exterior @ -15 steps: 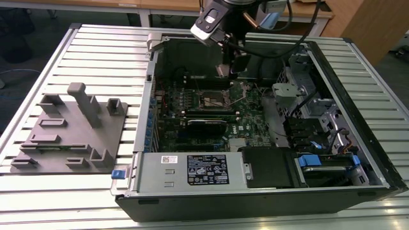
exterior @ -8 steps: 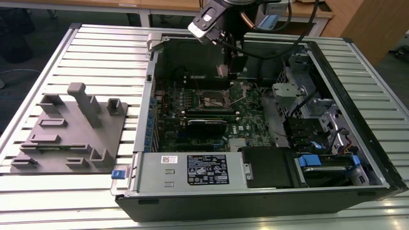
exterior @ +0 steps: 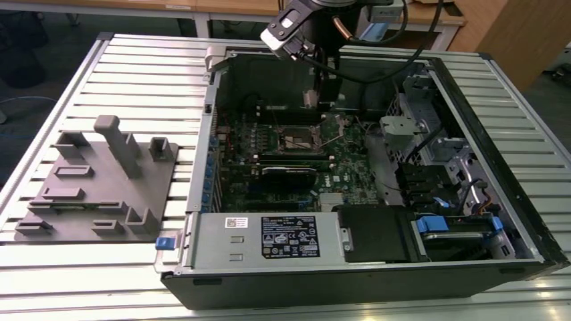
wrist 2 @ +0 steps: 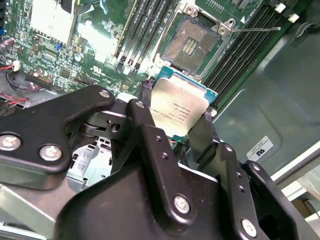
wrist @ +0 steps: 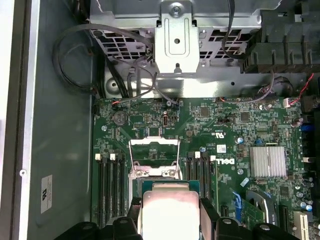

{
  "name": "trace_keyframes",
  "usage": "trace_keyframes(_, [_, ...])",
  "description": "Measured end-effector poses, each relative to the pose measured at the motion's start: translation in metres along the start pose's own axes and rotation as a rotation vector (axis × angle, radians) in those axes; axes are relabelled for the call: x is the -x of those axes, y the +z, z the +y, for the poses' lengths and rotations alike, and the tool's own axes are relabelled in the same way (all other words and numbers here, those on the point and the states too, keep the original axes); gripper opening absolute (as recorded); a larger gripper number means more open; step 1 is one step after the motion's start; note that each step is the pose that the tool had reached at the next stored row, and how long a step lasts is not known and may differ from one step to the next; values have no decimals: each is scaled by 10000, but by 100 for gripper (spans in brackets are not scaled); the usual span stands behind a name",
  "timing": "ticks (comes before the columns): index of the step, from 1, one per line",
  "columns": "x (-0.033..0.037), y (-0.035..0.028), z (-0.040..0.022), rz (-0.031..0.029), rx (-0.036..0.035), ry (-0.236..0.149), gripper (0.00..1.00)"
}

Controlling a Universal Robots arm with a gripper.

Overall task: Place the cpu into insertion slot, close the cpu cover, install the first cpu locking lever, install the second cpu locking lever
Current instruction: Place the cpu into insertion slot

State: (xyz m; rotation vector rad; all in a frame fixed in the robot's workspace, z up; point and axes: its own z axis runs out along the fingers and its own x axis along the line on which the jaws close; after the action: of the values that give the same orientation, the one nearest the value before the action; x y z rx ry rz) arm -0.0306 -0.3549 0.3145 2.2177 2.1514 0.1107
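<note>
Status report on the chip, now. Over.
Pincer shut on cpu, held above the board. Insertion slot open and empty, cpu not yet seated. Nothing seen between them.

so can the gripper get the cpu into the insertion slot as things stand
Probably yes: the gripper holds the cpu over the board, the insertion slot lies bare nearby, and the cpu cover looks swung open.

I work in what looks like a robotics lab or test workshop. My bench (exterior: 143, 67) is a table of slatted aluminium profile, carrying an opened desktop computer case (exterior: 357, 281) and a grey moulded fixture plate (exterior: 98, 180). Wooden-topped desks (exterior: 223, 8) stand behind it, on a grey floor (exterior: 546, 107), perhaps carpet.
</note>
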Motion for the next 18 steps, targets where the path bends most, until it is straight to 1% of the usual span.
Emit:
trace_keyframes(4, [-1,6,-1,1,0,2,54])
trace_keyframes(7, [1,30,-11,0,1,4,54])
trace_keyframes(13, [3,133,-35,-1,-17,4,54])
trace_keyframes(18, [5,209,-79,0,-21,4,54])
